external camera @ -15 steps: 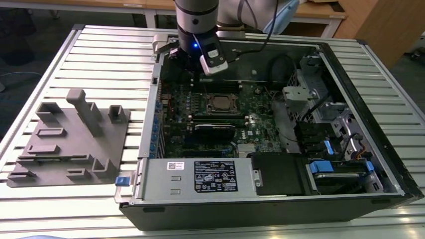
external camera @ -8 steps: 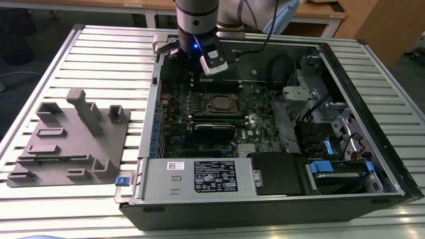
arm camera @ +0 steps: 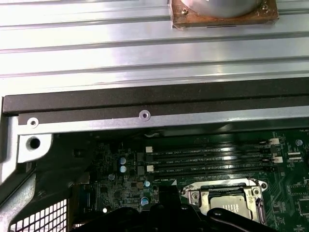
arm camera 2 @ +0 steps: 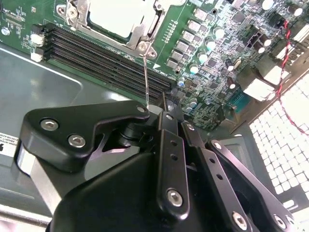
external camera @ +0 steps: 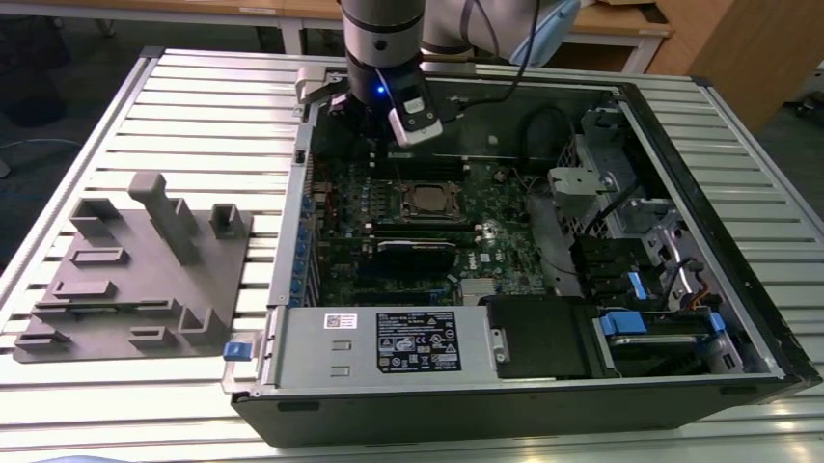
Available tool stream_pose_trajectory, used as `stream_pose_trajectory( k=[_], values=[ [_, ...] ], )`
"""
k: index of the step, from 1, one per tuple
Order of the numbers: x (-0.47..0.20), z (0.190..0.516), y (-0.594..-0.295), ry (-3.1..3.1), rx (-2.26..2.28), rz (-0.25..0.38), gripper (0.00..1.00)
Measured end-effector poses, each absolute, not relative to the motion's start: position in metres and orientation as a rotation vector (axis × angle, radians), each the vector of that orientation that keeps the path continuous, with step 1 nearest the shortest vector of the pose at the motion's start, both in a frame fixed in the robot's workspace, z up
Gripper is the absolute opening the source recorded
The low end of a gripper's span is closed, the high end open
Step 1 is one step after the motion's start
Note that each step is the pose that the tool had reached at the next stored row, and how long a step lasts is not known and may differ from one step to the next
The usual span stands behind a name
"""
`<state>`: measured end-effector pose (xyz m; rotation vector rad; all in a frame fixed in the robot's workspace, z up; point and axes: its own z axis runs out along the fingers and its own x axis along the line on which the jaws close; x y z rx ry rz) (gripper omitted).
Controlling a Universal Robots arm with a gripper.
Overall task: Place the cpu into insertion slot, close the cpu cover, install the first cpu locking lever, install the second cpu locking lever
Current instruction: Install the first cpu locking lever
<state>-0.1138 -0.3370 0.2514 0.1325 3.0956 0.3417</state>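
The cpu (external camera: 425, 201) lies flat in the insertion slot (external camera: 401, 190) on the green motherboard, its silvery top also seen in both wrist views (arm camera 2: 116, 17) (arm camera: 230, 205). The cpu cover (arm camera 2: 148, 30) lies as a metal frame around it. A thin wire locking lever (arm camera 2: 146, 72) runs from the socket's corner to my gripper (arm camera 2: 152, 108), and its end is hidden behind the black gripper body. In the exterior view my gripper (external camera: 384, 145) hangs inside the case just beyond the socket, near the far wall.
The open computer case (external camera: 670, 164) lies on a slatted metal table (external camera: 206, 106). Black memory slots (arm camera 2: 106, 55) run between socket and gripper. A grey fixture block (external camera: 135, 270) stands at the exterior view's left. Drive bays and cables (external camera: 618, 241) fill the case's right side.
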Motion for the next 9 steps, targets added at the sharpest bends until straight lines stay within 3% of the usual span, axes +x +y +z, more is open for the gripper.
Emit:
stream_pose_trajectory(
  k=[9],
  values=[
    [-0.1041, 0.251, -0.3365, 3.095, 0.133, 0.345, 0.11]
  ],
)
